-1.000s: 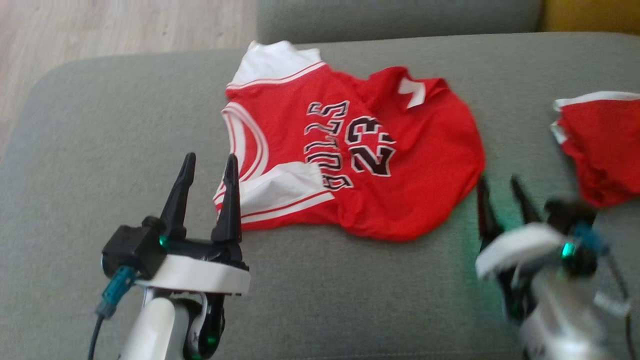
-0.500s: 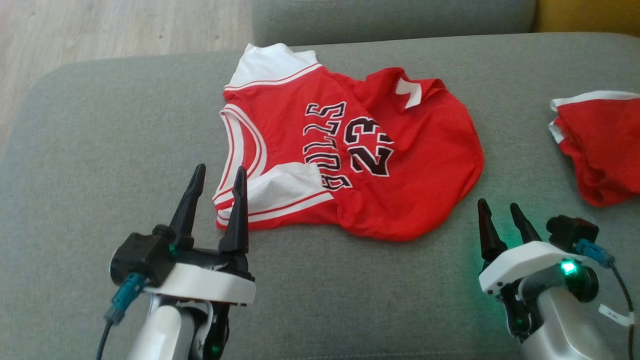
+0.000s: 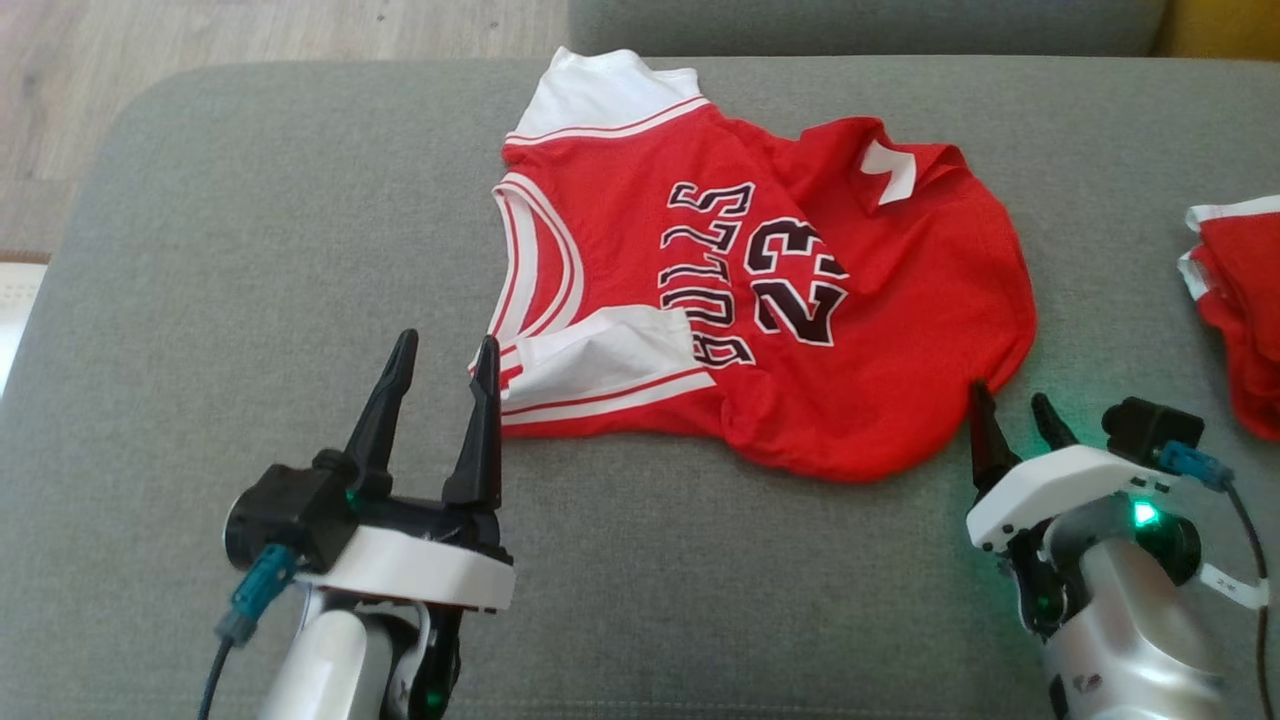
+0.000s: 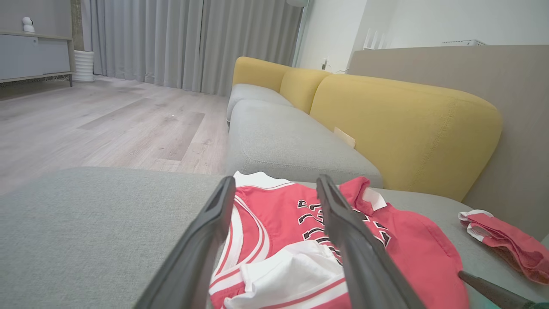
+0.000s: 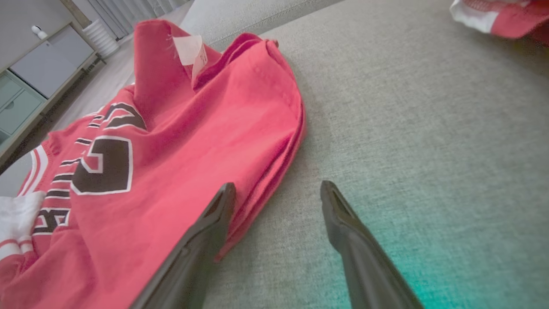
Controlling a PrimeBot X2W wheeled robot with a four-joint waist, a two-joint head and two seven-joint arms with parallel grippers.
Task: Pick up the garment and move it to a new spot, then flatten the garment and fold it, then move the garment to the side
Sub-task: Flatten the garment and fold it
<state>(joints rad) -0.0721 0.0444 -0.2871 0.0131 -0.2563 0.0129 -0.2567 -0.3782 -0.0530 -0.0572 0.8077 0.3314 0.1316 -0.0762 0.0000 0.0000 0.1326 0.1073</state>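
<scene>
A grey upholstered sofa seat (image 3: 250,250) stood before yellow back cushions (image 4: 403,124) and a beige panel (image 4: 429,64), with pale wood-plank floor (image 4: 107,124) stretching away to long grey curtains (image 4: 184,43), a low grey cabinet (image 4: 30,56) at the far left, and a white wall (image 4: 429,21) in soft daylight.

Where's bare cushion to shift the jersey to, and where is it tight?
Freest: the grey cushion left of the jersey, out to its rounded edge. Also the near strip between left tool and right tool. Tight: the gap between jersey and second red garment, where the right tool sits.
</scene>
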